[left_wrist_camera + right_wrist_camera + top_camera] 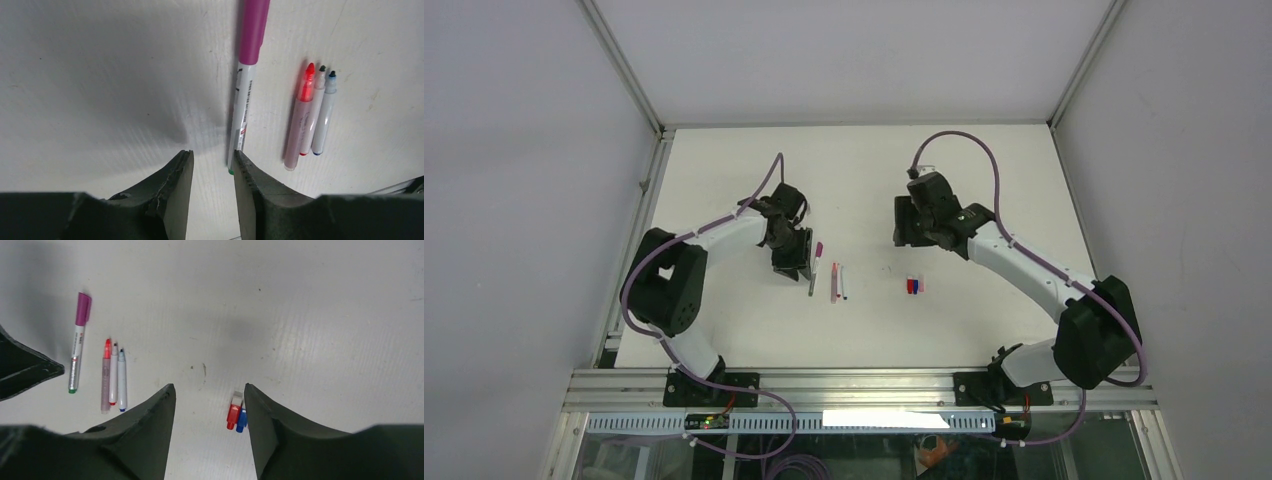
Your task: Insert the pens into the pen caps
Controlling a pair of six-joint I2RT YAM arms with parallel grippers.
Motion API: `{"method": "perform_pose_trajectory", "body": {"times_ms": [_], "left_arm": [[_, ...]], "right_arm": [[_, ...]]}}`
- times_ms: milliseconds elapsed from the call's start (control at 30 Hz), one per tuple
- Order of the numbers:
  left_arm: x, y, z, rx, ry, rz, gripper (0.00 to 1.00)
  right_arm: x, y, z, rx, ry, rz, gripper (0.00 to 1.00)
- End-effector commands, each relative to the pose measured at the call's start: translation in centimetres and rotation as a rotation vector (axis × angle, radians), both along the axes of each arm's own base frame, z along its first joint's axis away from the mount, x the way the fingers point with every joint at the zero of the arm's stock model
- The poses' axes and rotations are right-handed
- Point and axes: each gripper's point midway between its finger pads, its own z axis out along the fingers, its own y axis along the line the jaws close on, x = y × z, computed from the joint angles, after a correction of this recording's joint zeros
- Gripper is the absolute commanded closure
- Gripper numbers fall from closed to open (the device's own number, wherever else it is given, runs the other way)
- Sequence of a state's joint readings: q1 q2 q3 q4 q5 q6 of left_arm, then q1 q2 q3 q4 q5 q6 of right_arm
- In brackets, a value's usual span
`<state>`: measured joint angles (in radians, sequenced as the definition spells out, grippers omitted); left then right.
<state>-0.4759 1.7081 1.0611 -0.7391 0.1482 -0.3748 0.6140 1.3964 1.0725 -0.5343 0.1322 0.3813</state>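
Observation:
A grey pen [244, 107] wearing a magenta cap [254, 30] lies on the table just ahead of my left gripper [212, 159]. That gripper is open with nothing between its fingers, and the pen's green end sits beside the right fingertip. To the right lie three uncapped pens side by side: a pink one [299, 122] with a red tip and two white ones [324, 117]. The red cap [233, 415] and the blue cap [242, 420] lie together on the table, clear of my open right gripper [209, 386]. From above, the pens [837, 282] and the caps [913, 285] lie between the two arms.
The white table [864, 180] is walled by grey panels, with a metal rail [854, 385] at its near edge. My left gripper's finger [30, 371] shows at the left of the right wrist view. A small dark scuff [203, 370] marks the table.

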Motion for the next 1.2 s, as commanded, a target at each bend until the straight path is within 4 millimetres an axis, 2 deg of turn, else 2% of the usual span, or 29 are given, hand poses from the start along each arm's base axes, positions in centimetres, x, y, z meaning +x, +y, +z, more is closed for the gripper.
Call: {"method": "perform_pose_trajectory", "body": {"times_ms": [0, 133, 233, 500, 833, 1167], "left_arm": [[1.9, -1.9, 4.1, -0.119, -0.083, -0.013, 0.63], [2.0, -3.3, 6.6, -0.19, -0.121, -0.034, 0.62], [1.7, -4.7, 7.7, -0.216, -0.136, -0.056, 0.62], [1.1, -6.7, 5.6, -0.146, -0.099, -0.076, 0.65], [2.1, -6.1, 3.0, 0.025, -0.117, -0.021, 0.69], [3.0, -7.8, 3.1, -0.039, -0.128, -0.023, 0.69]], "right_arm": [[-1.2, -1.7, -0.5, -0.047, 0.021, -0.048, 0.45], [-1.1, -1.8, -0.5, -0.047, 0.022, -0.052, 0.45], [-1.1, -1.6, -0.7, -0.045, 0.028, -0.05, 0.46], [-1.4, -2.0, -0.8, -0.044, 0.022, -0.053, 0.46], [-1.6, -2.5, -0.9, -0.037, 0.017, -0.054, 0.46], [-1.6, -2.9, -1.1, -0.043, 0.015, -0.059, 0.46]]}}
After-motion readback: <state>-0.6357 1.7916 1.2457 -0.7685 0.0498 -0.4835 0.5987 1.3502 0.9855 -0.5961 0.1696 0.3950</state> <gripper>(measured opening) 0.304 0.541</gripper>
